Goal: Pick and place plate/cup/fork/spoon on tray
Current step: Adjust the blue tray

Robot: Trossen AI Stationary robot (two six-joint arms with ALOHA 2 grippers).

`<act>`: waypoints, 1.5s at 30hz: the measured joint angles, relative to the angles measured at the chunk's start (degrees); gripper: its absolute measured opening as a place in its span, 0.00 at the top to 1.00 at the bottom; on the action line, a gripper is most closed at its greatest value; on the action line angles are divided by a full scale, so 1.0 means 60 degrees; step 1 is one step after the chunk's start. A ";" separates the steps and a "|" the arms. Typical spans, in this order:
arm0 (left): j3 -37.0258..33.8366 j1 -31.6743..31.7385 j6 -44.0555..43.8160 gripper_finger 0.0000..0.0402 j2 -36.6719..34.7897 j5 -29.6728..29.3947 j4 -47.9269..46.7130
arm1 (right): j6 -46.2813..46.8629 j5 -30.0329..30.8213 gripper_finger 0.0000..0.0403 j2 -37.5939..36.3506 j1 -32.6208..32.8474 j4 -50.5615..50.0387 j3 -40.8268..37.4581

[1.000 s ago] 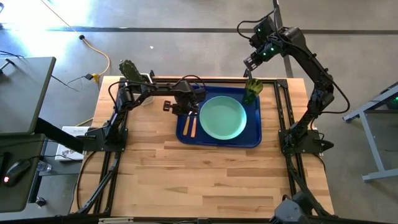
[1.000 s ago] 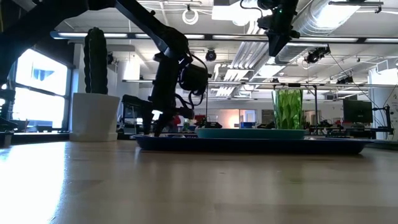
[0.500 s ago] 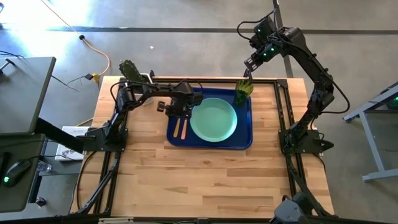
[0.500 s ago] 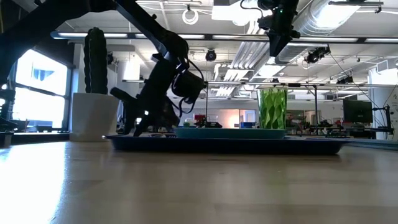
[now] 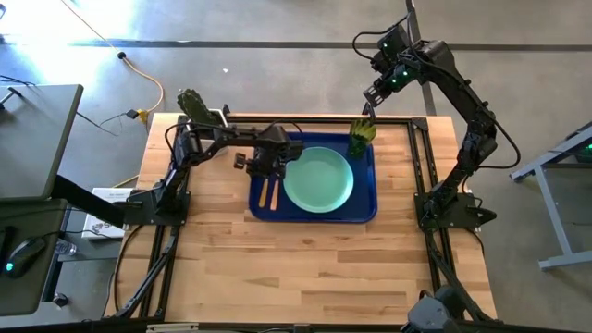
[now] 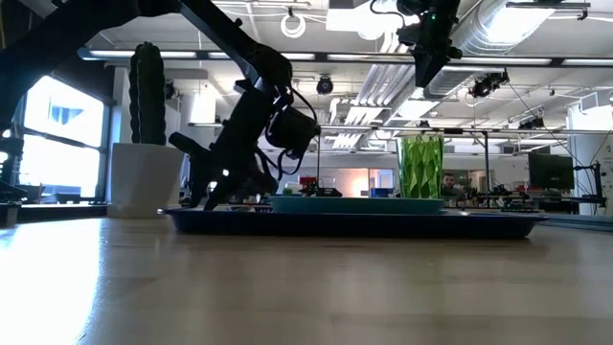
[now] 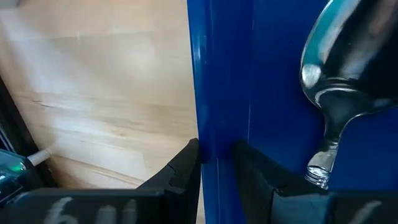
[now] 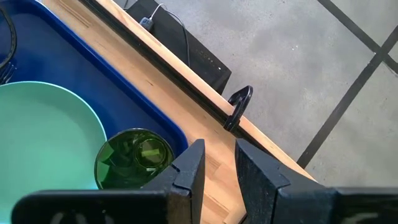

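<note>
The dark-blue tray (image 5: 363, 205) lies flat on the table and carries everything. The mint-green plate (image 5: 319, 178) sits at its middle. The dark-green cup (image 5: 361, 137) stands upright at its far right corner. Two orange-wood handles (image 5: 268, 192), of the fork and the spoon, lie along its left side. The spoon's silver bowl (image 7: 342, 68) shows in the left wrist view. My left gripper (image 5: 257, 166) is shut on the tray's left rim. My right gripper (image 5: 368, 95) hangs high above the cup, empty, its fingers a narrow gap apart (image 8: 217, 155). My left gripper pinches the tray's raised left rim (image 7: 214, 93), on its far half, with one finger inside the tray and one outside. The fingers (image 7: 180, 171) come from above, slanting down toward the table's left. The tray stays flat on the table.
A green cactus in a white pot (image 5: 194, 104) stands at the table's far left corner, close behind my left arm. Black frame rails (image 5: 421, 166) run along the table's sides. Bare wood (image 5: 314, 268) stretches from the tray to the near edge.
My left gripper has drawn the tray a short way toward the table's left edge and then stopped. The tray slid flat along the table, with the plate, the cup and the cutlery riding on it, the cup still upright.
</note>
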 joint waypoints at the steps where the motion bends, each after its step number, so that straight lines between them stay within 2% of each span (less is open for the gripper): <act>1: 0.0000 -0.0026 -0.0002 0.82 0.0000 0.0031 0.0000 | 0.0001 0.0000 0.80 0.0000 -0.0001 0.0000 0.0000; 9: 0.0000 -0.0112 0.0015 0.82 -0.0044 0.0213 -0.0003 | 0.0001 0.0000 0.80 0.0000 -0.0001 0.0004 0.0000; 30: 0.0015 -0.0024 0.0373 0.82 -0.0448 -0.0069 -0.0047 | 0.0005 0.0000 0.80 0.0000 -0.0001 -0.0014 0.0000; 41: 0.0029 -0.0017 0.0621 0.82 -0.0560 -0.0399 -0.0114 | 0.0005 0.0000 0.80 0.0000 0.0002 -0.0038 0.0000; 45: 0.0033 0.0008 0.0801 0.82 -0.0935 -0.0686 -0.0144 | 0.0167 -0.0004 0.80 0.0000 0.0001 -0.0155 0.0000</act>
